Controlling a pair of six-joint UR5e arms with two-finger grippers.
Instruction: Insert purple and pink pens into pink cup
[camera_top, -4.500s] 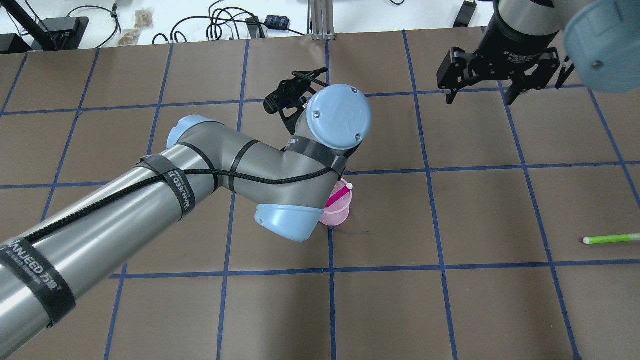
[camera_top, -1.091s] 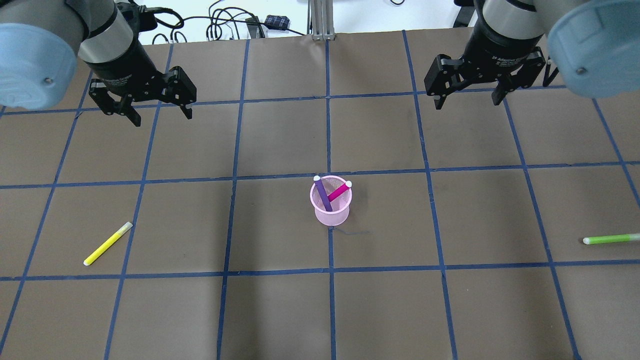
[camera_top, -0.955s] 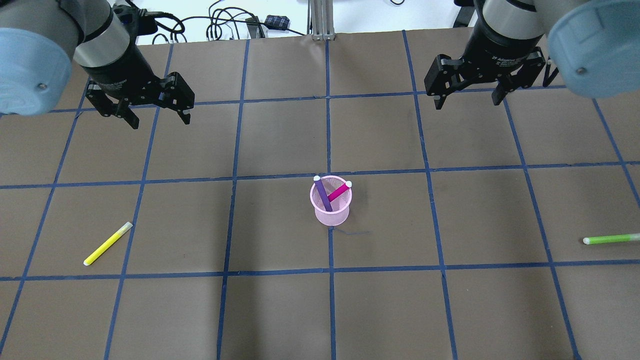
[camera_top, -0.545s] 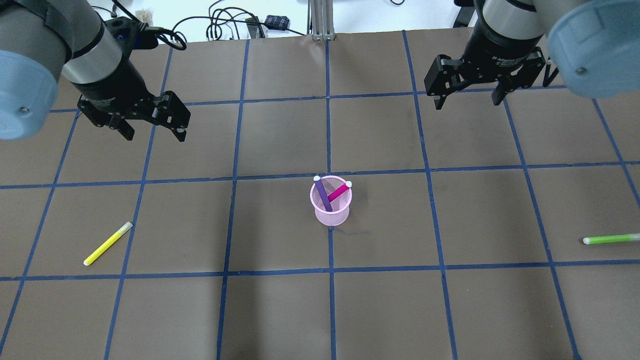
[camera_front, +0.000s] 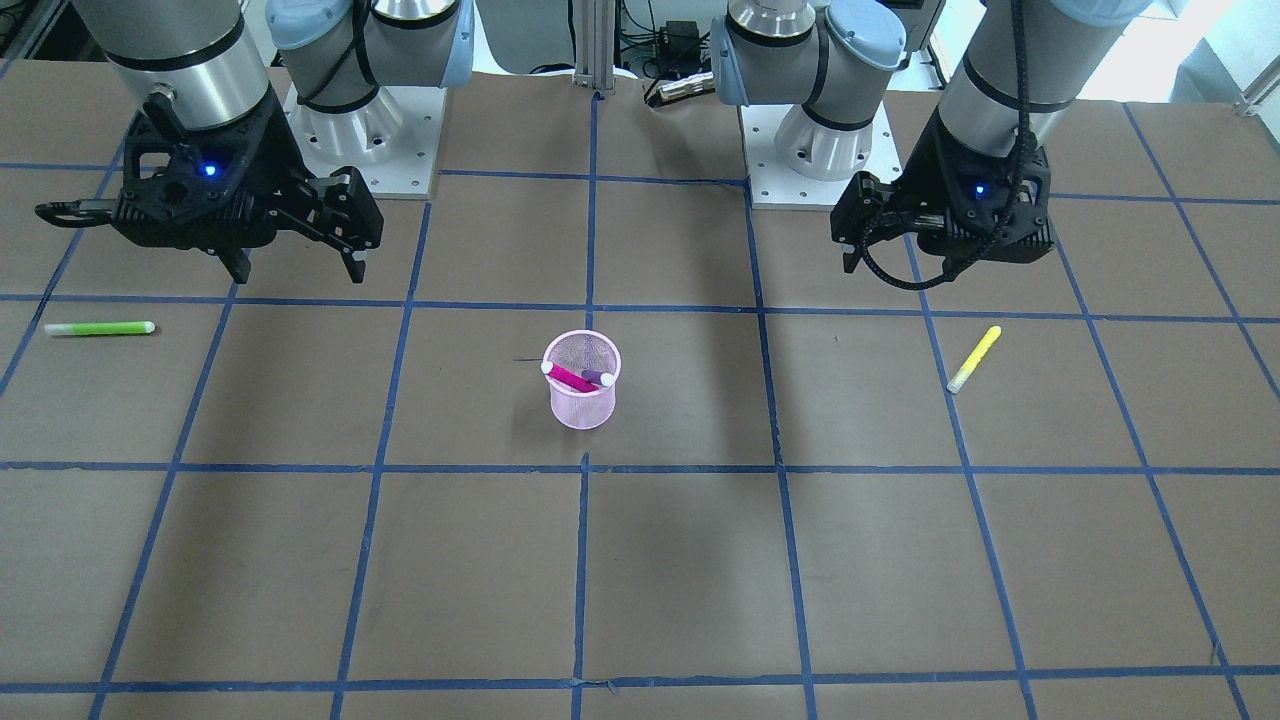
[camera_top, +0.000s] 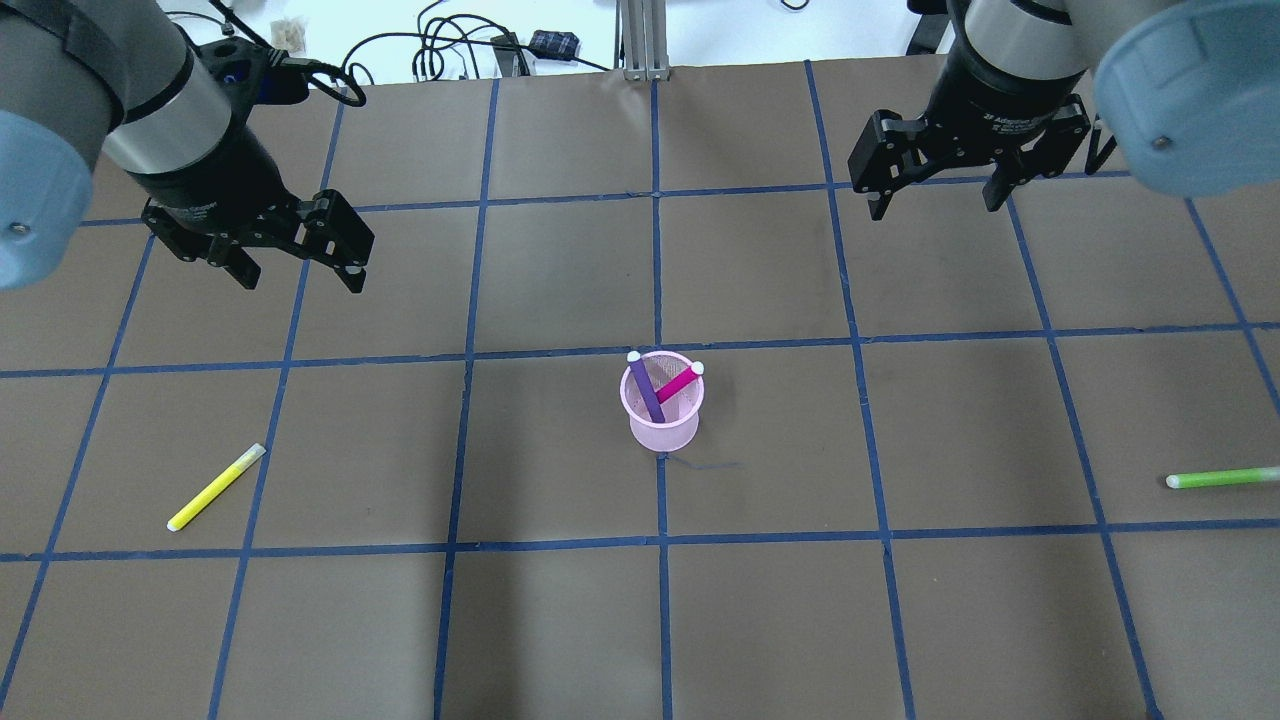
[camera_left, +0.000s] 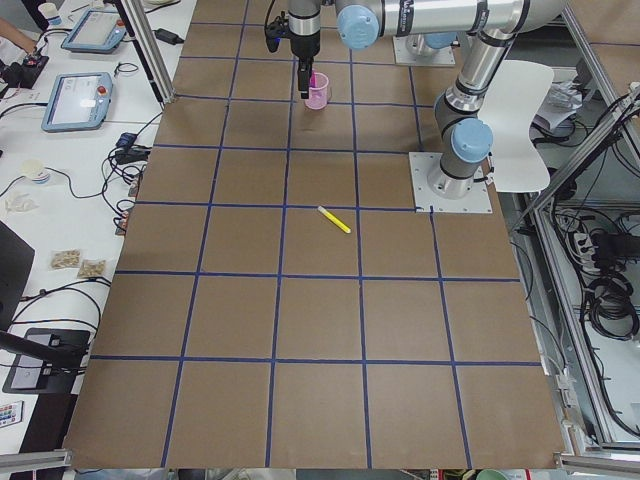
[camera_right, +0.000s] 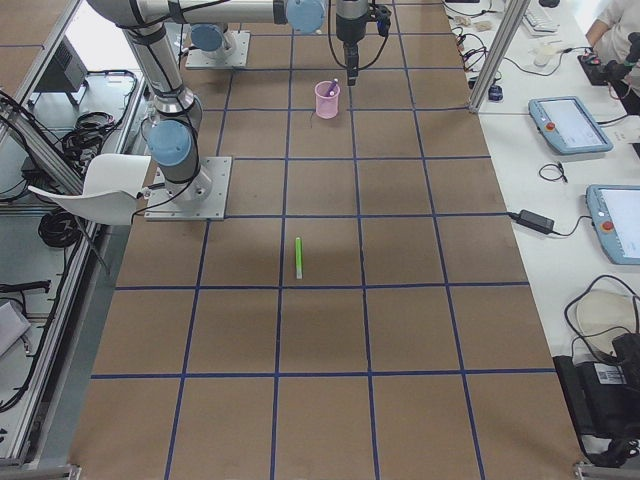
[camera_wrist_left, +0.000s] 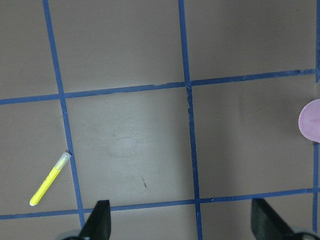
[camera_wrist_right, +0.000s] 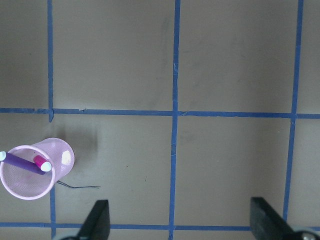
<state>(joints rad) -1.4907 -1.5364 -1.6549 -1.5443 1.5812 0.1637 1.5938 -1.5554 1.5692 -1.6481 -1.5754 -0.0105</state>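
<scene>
The pink mesh cup (camera_top: 662, 425) stands upright at the table's middle; it also shows in the front view (camera_front: 583, 403) and the right wrist view (camera_wrist_right: 30, 175). The purple pen (camera_top: 645, 388) and the pink pen (camera_top: 678, 384) both stand in it, leaning crossed against the rim. My left gripper (camera_top: 300, 280) is open and empty, above the table far to the cup's left and back. My right gripper (camera_top: 937, 208) is open and empty, above the table at the back right, well away from the cup.
A yellow pen (camera_top: 215, 487) lies on the table at the near left, also in the left wrist view (camera_wrist_left: 50, 178). A green pen (camera_top: 1220, 478) lies at the far right edge. Blue tape lines grid the brown table. Cables lie beyond the back edge.
The left arm has left the cup and pulled back to the far left; over the last second its open gripper drifted toward the near side. The right arm has stayed put.
</scene>
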